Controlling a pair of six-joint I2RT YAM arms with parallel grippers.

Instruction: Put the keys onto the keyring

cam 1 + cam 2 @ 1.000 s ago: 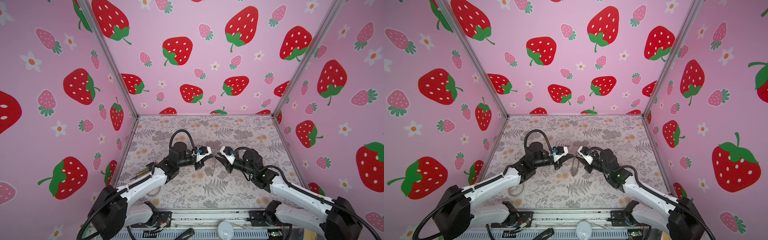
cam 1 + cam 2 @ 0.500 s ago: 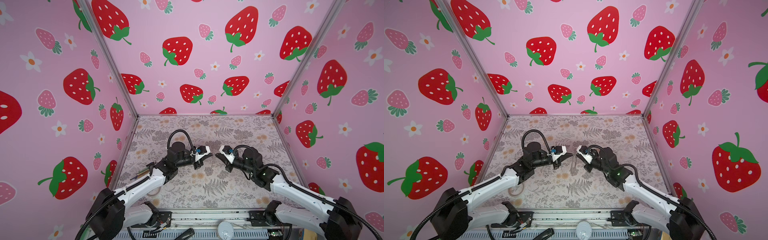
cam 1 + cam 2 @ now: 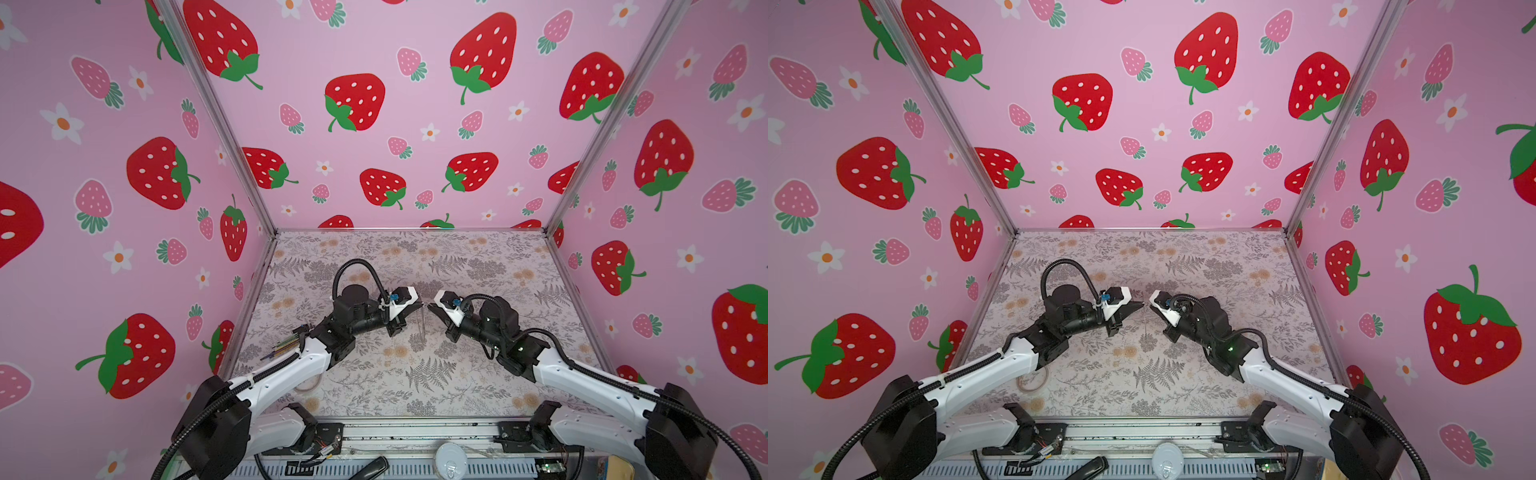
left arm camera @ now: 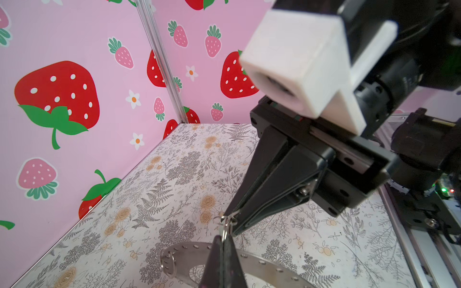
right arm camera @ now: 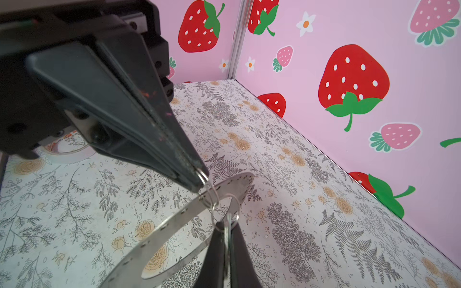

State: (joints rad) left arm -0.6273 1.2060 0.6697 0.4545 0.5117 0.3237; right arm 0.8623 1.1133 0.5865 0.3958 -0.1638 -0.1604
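The two grippers meet tip to tip in the air over the middle of the table point(image 3: 374, 386). The left gripper point(image 5: 199, 183) has its fingers pressed together on a small wire loop point(image 5: 206, 185). That loop seems to go through a tiny hole in the rim of the keyring point(image 5: 172, 225). The keyring hangs from the loop, tilted, well above the table. The right gripper point(image 5: 225, 239) has its fingers pressed together too, and they pinch the key point(image 5: 227, 230), a thin shiny bit. The key's long side runs along the right fingers and points at the left gripper's tips, so the loop sits just past the key's end. The right gripper is nearer the key and the left one is nearer the keyring. I think the next move must poke the key into that loop. In both top views the keyring point(image 3: 422, 328) is only a thin line seen from its edge, and the key is too small to see. Only the wrist views show the flat band, its holes and the loop.
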